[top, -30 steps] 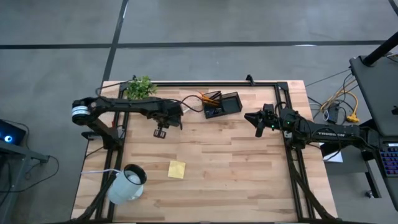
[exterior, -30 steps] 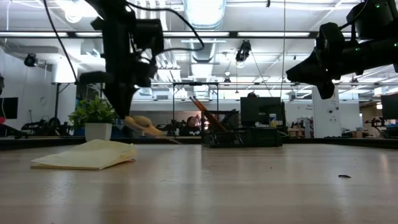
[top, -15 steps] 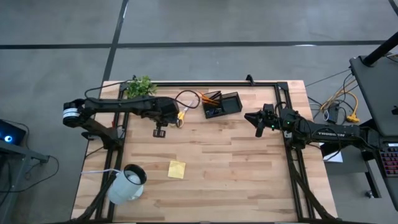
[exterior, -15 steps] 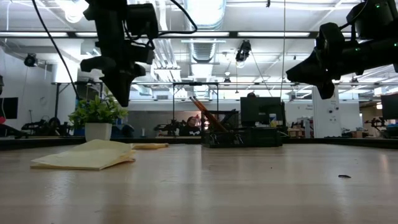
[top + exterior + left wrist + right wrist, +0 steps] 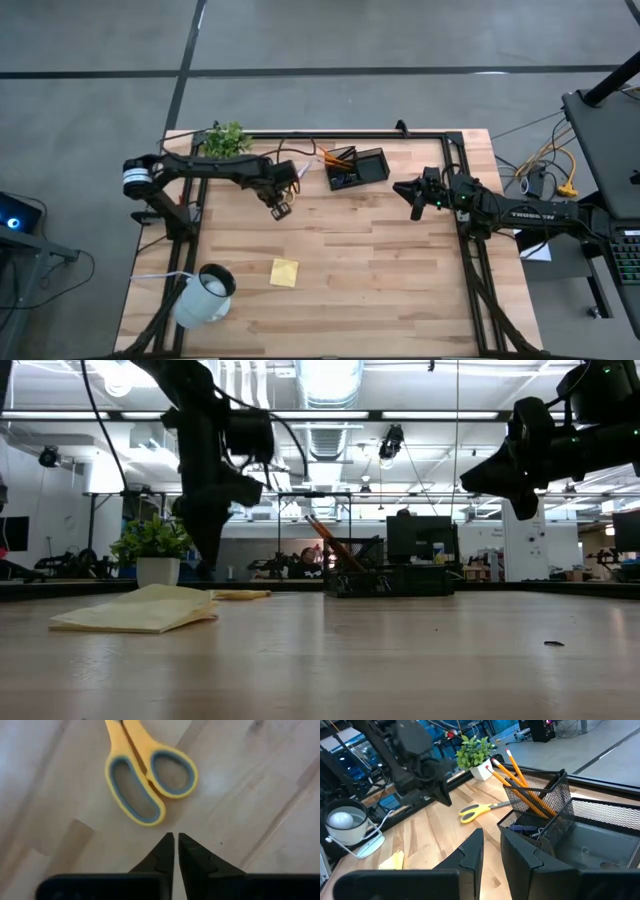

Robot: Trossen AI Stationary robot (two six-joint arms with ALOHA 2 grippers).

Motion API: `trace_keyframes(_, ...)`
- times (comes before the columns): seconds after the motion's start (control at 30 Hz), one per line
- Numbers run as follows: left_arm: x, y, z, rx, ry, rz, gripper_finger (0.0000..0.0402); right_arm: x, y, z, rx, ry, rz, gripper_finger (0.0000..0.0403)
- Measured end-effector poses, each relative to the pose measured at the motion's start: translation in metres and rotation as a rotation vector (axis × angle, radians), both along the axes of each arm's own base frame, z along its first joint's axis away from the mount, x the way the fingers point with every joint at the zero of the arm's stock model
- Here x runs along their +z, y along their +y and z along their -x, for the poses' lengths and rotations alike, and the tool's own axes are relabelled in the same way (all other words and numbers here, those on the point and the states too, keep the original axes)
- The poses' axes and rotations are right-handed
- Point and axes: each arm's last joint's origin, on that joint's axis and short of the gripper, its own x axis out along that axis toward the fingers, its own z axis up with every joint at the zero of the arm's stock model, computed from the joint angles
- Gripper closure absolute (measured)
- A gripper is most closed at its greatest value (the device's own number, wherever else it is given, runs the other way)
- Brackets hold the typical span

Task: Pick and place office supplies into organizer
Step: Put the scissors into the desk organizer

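Observation:
The yellow-handled scissors (image 5: 145, 775) lie flat on the wooden table, blades toward the black mesh organizer (image 5: 358, 168), which holds orange pencils (image 5: 520, 785). My left gripper (image 5: 175, 840) points down, shut, just short of the scissors' handle loops and touching nothing; the right wrist view shows it (image 5: 445, 800) beside the scissors (image 5: 480, 810). The yellow sticky-note pad (image 5: 284, 272) lies flat toward the near edge. My right gripper (image 5: 414, 198) hangs level above the table's right side, slightly open, with nothing between its fingers (image 5: 492, 847).
A white lamp (image 5: 205, 295) stands at the near left corner. A small green plant (image 5: 225, 140) stands at the far left. A black frame rail (image 5: 340, 134) runs along the far edge. Bare wood lies between the pad and the organizer.
The scissors, tilted up under my left gripper a second ago, now lie flat on the table. My left gripper rose and went left, then came back right and down beside the handles, rolling about its wrist.

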Motion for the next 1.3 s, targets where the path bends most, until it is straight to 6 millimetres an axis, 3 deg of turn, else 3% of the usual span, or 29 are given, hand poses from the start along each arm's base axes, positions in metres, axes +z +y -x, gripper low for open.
trace_keyframes(0.13,-0.008,0.008,0.000,0.121,0.006,0.066,0.0353,0.000,0.000,0.000,0.000,0.001,0.000,0.0346)
trace_keyframes(0.33,-0.006,0.020,0.004,0.274,-0.018,0.085,0.0265,0.000,0.000,0.000,0.000,0.001,0.002,0.0346)
trace_keyframes(0.43,-0.007,0.026,0.006,0.311,-0.018,0.065,0.0243,0.000,0.000,0.000,0.001,0.003,0.008,0.0346)
trace_keyframes(0.7,-0.019,0.039,0.005,0.420,-0.001,0.072,0.0237,0.000,0.000,0.000,0.000,0.007,0.016,0.0346)
trace_keyframes(1.3,-0.049,0.047,-0.007,0.437,0.033,0.065,0.0237,0.000,0.000,0.000,0.003,0.009,0.017,0.0346)
